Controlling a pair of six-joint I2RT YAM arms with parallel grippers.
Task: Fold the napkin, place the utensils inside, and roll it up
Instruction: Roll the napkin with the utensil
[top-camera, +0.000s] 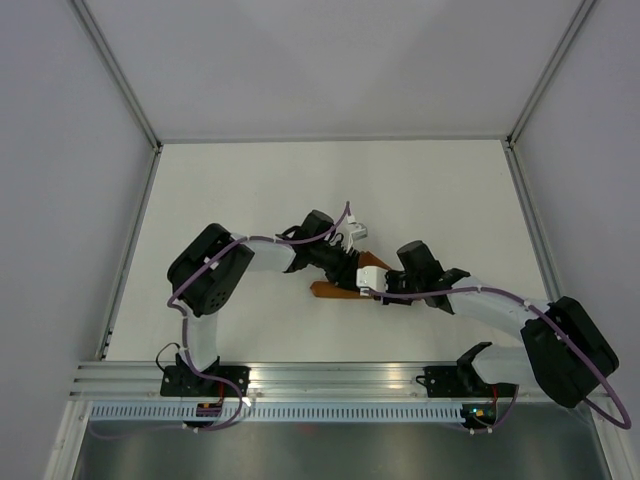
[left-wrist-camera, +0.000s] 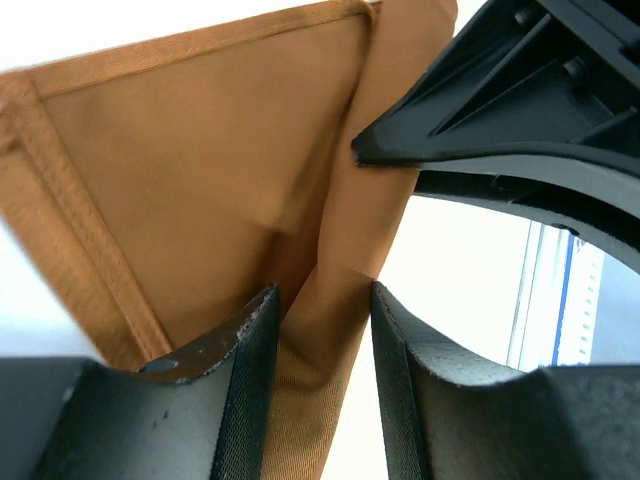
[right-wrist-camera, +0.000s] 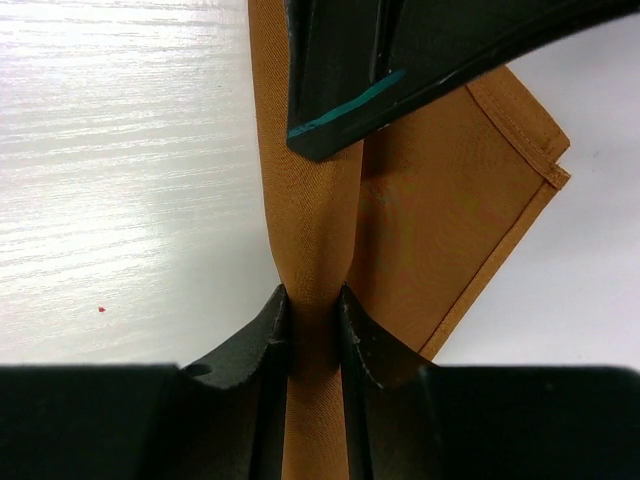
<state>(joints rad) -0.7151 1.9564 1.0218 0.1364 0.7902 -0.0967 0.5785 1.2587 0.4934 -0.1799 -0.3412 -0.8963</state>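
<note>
While right gripper (right-wrist-camera: 312, 293) pinches napkin (right-wrist-camera: 440, 200) fold | left gripper (left-wrist-camera: 324, 290) straddles napkin, grip unclear

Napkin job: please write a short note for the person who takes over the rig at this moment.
Right tool: shut on a fold of the rust-orange fabric napkin.
Left tool: a fold sits between its fingers; grip unclear.
Napkin: near the middle of the white table. Slim grey metal utensils: not in view.
Done: folding begun.
To do: finish the fold, place utensils, roll.
</note>
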